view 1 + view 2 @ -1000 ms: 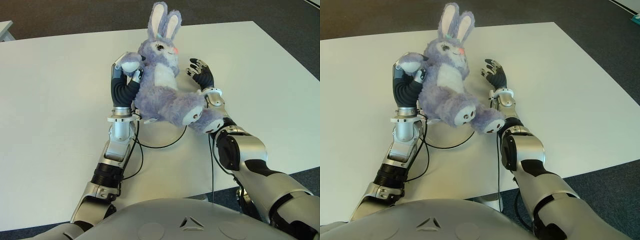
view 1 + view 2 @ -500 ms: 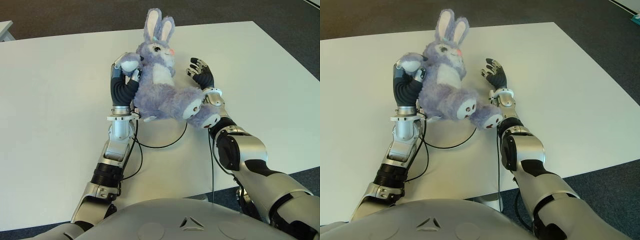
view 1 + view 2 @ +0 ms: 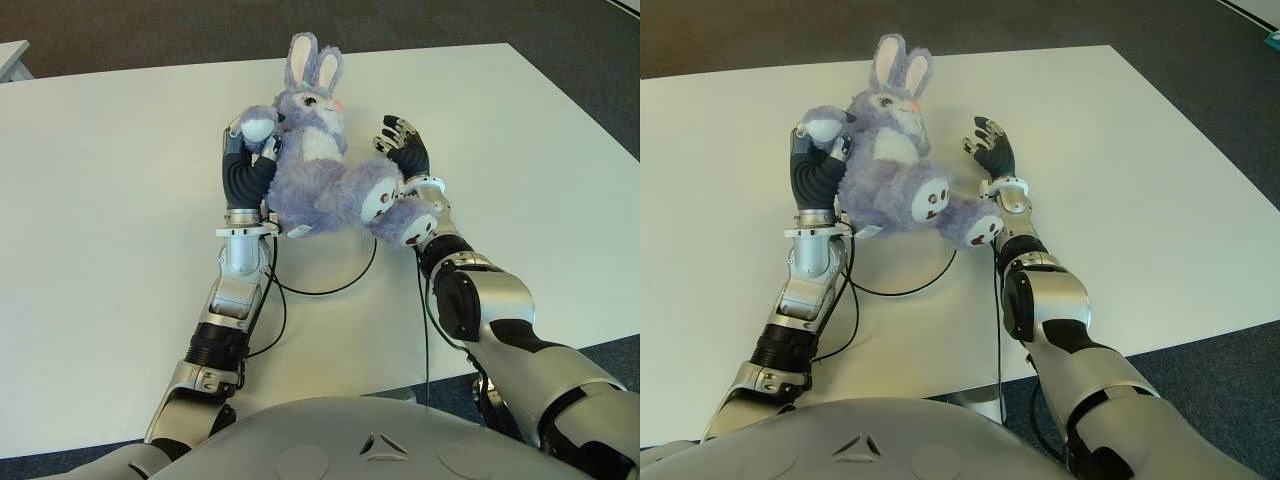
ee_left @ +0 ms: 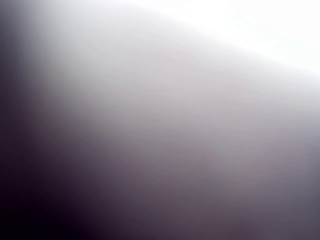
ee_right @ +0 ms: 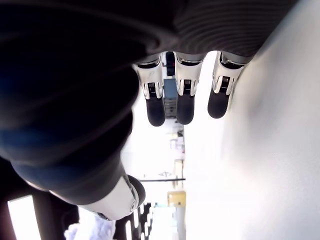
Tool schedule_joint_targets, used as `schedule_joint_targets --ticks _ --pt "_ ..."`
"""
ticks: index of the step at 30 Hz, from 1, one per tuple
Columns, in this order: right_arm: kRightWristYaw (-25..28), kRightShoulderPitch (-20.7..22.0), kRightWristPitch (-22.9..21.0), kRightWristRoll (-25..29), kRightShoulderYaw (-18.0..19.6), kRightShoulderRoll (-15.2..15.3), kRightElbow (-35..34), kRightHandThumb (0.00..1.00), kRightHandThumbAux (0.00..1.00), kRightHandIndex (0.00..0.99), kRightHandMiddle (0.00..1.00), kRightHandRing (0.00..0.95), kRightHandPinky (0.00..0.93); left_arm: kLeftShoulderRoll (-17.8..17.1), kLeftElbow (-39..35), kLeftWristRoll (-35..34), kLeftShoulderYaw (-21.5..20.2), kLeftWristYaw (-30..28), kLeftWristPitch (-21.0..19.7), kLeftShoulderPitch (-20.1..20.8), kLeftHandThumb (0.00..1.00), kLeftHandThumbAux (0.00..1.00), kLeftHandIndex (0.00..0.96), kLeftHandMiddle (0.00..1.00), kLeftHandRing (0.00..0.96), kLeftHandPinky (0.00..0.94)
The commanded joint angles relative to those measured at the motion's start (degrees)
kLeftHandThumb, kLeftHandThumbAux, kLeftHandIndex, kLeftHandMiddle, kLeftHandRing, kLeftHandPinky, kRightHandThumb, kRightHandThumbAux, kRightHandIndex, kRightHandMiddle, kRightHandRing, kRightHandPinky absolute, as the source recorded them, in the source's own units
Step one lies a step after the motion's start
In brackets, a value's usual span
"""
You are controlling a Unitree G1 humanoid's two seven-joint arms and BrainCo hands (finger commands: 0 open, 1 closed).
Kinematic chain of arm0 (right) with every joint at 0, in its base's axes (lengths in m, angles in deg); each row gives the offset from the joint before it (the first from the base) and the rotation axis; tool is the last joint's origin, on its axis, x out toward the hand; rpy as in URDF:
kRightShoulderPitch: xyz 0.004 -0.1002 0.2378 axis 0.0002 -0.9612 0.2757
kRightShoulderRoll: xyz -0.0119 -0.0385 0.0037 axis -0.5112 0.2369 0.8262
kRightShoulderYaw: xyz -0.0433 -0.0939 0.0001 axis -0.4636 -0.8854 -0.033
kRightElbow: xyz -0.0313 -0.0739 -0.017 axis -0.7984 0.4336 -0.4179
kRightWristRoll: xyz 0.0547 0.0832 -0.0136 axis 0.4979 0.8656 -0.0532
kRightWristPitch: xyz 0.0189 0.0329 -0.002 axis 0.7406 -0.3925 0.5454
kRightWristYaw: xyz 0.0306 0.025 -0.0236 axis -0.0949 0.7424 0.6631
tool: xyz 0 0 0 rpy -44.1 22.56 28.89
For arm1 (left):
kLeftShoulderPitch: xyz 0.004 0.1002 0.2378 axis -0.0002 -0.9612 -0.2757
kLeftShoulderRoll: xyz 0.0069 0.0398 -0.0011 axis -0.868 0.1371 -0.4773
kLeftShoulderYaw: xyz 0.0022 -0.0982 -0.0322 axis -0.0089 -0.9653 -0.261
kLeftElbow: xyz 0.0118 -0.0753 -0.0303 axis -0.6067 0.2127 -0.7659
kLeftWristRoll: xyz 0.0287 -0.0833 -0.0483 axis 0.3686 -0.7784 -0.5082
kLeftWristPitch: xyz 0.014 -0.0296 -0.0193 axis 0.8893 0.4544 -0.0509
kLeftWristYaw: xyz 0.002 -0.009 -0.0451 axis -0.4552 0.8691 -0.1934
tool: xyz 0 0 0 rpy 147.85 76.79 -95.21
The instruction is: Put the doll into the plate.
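Doll (image 3: 318,160) reclined, ears far, feet near; left robot hand (image 3: 252,140) gripping arm

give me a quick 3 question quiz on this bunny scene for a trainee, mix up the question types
1. True or false: the right hand is closed around the doll's ear.
2. Multiple choice: which part of the doll does the left hand grasp? A) an ear B) an arm C) a foot
3. Fill in: no ____, the doll's target, shows on the table in either eye view.

Key
1. False. The right hand's fingers are spread and hold nothing; it shows just to the right of the doll.
2. B. The left hand's fingers curl round the doll's arm, its white paw showing above them.
3. plate
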Motion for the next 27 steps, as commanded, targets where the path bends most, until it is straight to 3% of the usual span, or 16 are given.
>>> schedule_joint_targets --ticks 1,27 --pt "-0.1 -2.7 -1.1 0.1 -0.2 -0.6 1.3 0.491 0.869 0.177 0.127 0.094 0.115 3.5 3.6 -1.4 -0.1 -0.3 -0.6 -5.1 0.722 0.699 0.442 0.854 0.863 0.865" --pt "0.0 -2.9 -0.9 0.2 -0.1 -0.6 1.3 0.491 0.842 0.197 0.125 0.09 0.107 3.7 7.5 -4.1 -0.7 -2.4 -0.3 -4.1 0.722 0.699 0.442 0.837 0.849 0.859"
